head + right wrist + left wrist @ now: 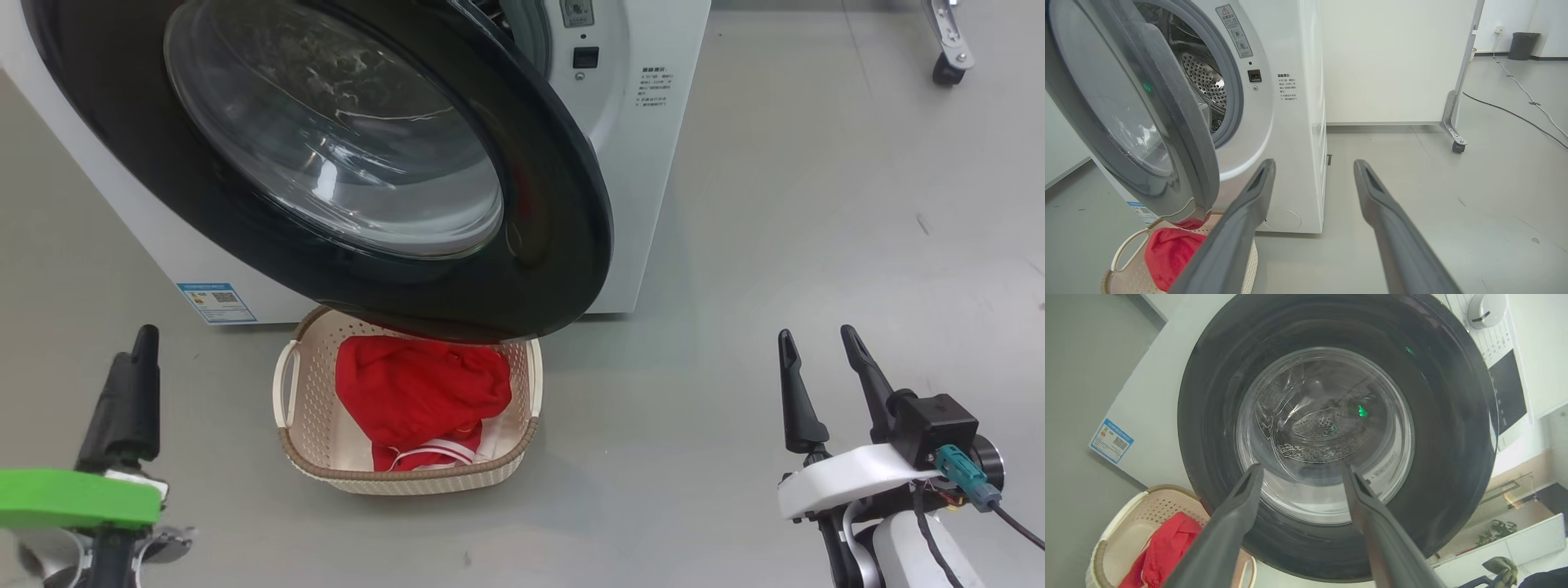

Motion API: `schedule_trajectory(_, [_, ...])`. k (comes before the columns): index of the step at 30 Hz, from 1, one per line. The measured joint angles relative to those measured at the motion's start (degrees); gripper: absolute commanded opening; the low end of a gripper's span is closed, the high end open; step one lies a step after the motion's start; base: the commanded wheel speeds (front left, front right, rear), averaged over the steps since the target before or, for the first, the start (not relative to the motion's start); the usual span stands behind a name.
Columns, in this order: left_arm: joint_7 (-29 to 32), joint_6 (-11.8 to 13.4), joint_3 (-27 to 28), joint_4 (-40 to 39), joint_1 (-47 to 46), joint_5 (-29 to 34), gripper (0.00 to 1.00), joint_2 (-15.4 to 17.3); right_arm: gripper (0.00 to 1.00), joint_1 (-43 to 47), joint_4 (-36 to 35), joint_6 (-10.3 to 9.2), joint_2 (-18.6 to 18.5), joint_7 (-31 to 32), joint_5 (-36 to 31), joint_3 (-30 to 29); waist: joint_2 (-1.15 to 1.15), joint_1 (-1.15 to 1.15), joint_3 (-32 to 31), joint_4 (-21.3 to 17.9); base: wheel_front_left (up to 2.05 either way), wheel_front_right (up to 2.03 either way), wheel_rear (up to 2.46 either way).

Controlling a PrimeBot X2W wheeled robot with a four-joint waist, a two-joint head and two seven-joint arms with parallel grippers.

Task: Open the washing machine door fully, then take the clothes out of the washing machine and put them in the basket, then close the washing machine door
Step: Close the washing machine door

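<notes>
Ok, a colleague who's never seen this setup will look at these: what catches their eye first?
The big black-rimmed glass door hangs part open from the white washing machine, dominating the upper left. Right below it, bright red clothes lie in a cream basket on the floor. The left gripper and right gripper sit open and empty at the lower corners.

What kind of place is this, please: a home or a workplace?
Probably a test room or lab, not a home: the washing machine stands on a bare grey floor, beside a white partition on wheels, with a loose cable.
</notes>
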Motion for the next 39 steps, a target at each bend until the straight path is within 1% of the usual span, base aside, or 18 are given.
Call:
schedule_trajectory(5, [-7.2,0.0,-2.4,-1.9,1.4,16.1,1.00,4.5,1.00,0.1,-0.1,-0.01,-0.5,0.0,-0.6,-0.5,0.00,0.00,-1.0,0.4,0.00,0.00,0.00])
schedule_trajectory(7, [-9.8,0.0,-3.1,-2.3,1.8,21.5,1.00,5.5,1.00,0.1,-0.3,0.00,-0.6,0.0,-0.9,-0.6,0.00,0.00,-1.5,0.5,0.00,0.00,0.00])
schedule_trajectory(10, [-12.3,0.0,-5.2,-2.3,2.7,29.8,1.00,6.9,1.00,0.4,-0.4,0.00,-0.7,0.0,-1.2,-0.6,0.00,0.00,-2.3,0.6,0.00,0.00,0.00])
schedule_trajectory(11, [-12.9,0.1,-5.6,-2.3,3.2,31.7,1.00,7.2,1.00,0.6,-0.4,0.00,-0.8,0.0,-1.4,-0.5,0.00,0.00,-2.6,0.6,0.00,0.00,0.00])
schedule_trajectory(12, [-14.2,1.3,-6.6,-2.0,4.2,35.1,1.00,7.5,1.00,1.1,-0.3,0.00,-0.7,0.0,-1.5,-0.3,0.00,0.00,-3.2,0.6,0.00,0.00,0.00])
schedule_trajectory(14, [-15.0,2.8,-7.7,-1.6,5.1,37.8,1.00,7.5,1.00,1.4,-0.3,0.01,-0.7,0.0,-1.7,-0.1,0.00,0.00,-3.8,0.6,0.00,0.00,0.00])
schedule_trajectory(19, [-15.9,5.7,-10.6,-0.9,7.7,42.7,1.00,7.5,1.00,3.2,0.0,0.02,-0.7,0.0,-1.8,0.4,0.00,0.00,-5.2,0.4,0.00,0.00,0.00])
schedule_trajectory(20, [-15.9,5.7,-10.6,-0.9,7.7,42.7,1.00,7.5,1.00,3.2,0.0,0.02,-0.7,0.0,-1.8,0.4,0.00,0.00,-5.2,0.4,0.00,0.00,0.00])
schedule_trajectory(22, [-16.0,6.6,-11.3,-0.6,8.7,44.0,1.00,7.2,1.00,4.0,0.2,0.02,-0.6,0.0,-1.8,0.5,0.00,0.00,-5.7,0.3,0.00,0.00,0.00])
schedule_trajectory(26, [-16.4,8.4,-12.7,0.5,10.1,44.7,1.00,5.9,1.00,5.5,0.7,0.01,-0.6,0.0,-1.8,0.7,0.00,0.00,-6.5,0.0,0.00,0.00,0.00])
schedule_trajectory(31, [-16.6,9.6,-14.1,0.8,11.2,45.6,1.00,5.2,1.00,6.6,0.8,0.00,-0.5,0.0,-1.8,0.7,0.00,0.00,-7.1,-0.4,0.00,0.00,0.00])
schedule_trajectory(34, [-16.7,9.7,-14.4,1.0,11.2,46.3,1.00,4.7,1.00,6.9,0.8,-0.01,-0.5,0.0,-1.8,0.7,0.00,0.00,-7.2,-0.5,0.00,0.00,0.00])
schedule_trajectory(39, [-16.8,10.7,-14.8,1.2,11.4,47.0,1.00,4.1,1.00,6.9,0.5,-0.04,-0.4,0.0,-1.8,0.7,0.00,0.00,-7.3,-0.8,0.00,0.00,0.00])
